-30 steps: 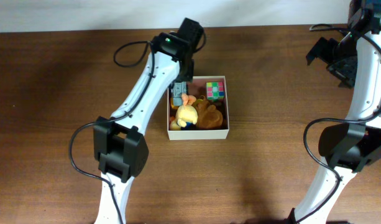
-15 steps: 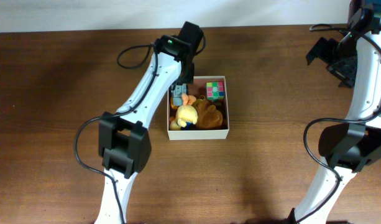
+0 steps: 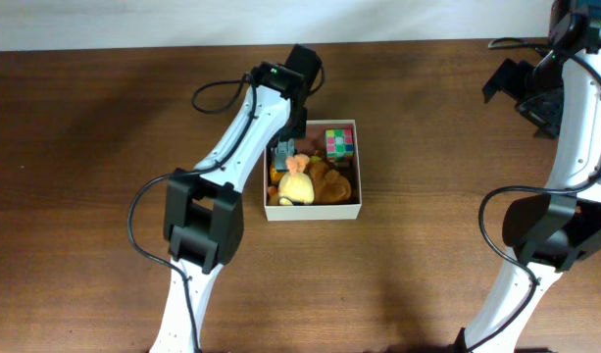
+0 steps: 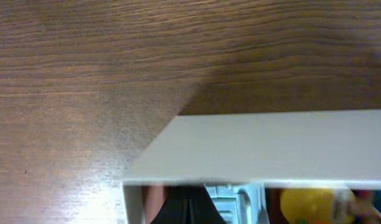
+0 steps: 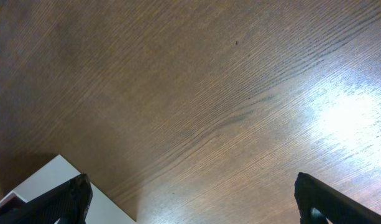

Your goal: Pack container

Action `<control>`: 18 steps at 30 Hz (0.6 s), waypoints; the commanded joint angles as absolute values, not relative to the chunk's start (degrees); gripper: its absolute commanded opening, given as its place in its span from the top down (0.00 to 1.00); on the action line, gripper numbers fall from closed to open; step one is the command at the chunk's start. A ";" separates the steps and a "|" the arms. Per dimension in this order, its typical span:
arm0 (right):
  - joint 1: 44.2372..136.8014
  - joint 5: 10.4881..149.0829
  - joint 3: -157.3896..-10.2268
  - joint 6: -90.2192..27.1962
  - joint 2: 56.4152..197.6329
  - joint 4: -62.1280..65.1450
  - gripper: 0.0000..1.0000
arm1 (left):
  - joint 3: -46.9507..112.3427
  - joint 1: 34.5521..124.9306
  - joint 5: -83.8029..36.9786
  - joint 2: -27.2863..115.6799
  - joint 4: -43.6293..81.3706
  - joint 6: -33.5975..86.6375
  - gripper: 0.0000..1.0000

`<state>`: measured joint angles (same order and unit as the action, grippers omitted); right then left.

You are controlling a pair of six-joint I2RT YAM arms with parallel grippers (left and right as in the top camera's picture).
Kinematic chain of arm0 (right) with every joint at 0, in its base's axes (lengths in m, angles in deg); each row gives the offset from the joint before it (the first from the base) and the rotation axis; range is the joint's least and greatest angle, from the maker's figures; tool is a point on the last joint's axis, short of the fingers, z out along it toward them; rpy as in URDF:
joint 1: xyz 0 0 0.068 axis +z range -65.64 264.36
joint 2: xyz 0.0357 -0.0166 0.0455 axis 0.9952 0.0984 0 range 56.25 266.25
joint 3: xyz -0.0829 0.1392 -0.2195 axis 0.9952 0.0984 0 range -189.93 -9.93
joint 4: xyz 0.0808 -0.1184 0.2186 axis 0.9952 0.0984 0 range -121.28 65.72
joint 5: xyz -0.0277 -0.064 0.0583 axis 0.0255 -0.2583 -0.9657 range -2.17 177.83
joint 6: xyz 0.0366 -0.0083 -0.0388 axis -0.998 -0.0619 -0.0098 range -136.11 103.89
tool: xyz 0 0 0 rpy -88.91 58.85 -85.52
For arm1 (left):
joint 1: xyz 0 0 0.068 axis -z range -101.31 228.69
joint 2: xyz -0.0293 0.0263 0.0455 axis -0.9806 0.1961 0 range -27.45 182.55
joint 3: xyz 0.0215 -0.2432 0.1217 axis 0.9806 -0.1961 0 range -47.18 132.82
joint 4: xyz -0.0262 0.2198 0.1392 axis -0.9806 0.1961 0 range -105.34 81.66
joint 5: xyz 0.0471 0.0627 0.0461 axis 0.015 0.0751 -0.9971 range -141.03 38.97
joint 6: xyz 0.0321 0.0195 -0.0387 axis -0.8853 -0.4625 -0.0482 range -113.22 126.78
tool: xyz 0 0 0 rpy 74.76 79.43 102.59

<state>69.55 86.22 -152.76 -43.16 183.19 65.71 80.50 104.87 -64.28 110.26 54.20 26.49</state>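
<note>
Left hand (image 3: 285, 147) deeper inside container (image 3: 312, 210), grip unclear; yellow plush (image 3: 296, 186) shifted.

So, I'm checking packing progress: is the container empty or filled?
Filled: the container holds a colourful cube, a yellow plush and a brown plush.

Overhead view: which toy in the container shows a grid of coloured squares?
The puzzle cube, in the far right corner of the container. The yellow plush and brown plush nearer the front show no grid.
</note>
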 commanded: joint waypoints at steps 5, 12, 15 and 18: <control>69.70 86.09 -152.60 -43.62 182.29 65.82 0.01 | 81.42 104.71 -62.43 111.92 54.07 24.94 0.98; 69.70 86.09 -152.60 -43.62 182.29 65.82 0.01 | 88.43 104.41 -62.84 111.92 56.37 23.84 0.98; 69.70 86.09 -152.60 -43.62 182.29 65.82 0.01 | 92.10 103.99 -62.86 111.92 57.63 23.82 0.98; 69.70 86.09 -152.60 -43.62 182.29 65.82 0.01 | 95.05 103.62 -62.80 111.92 59.40 23.84 0.98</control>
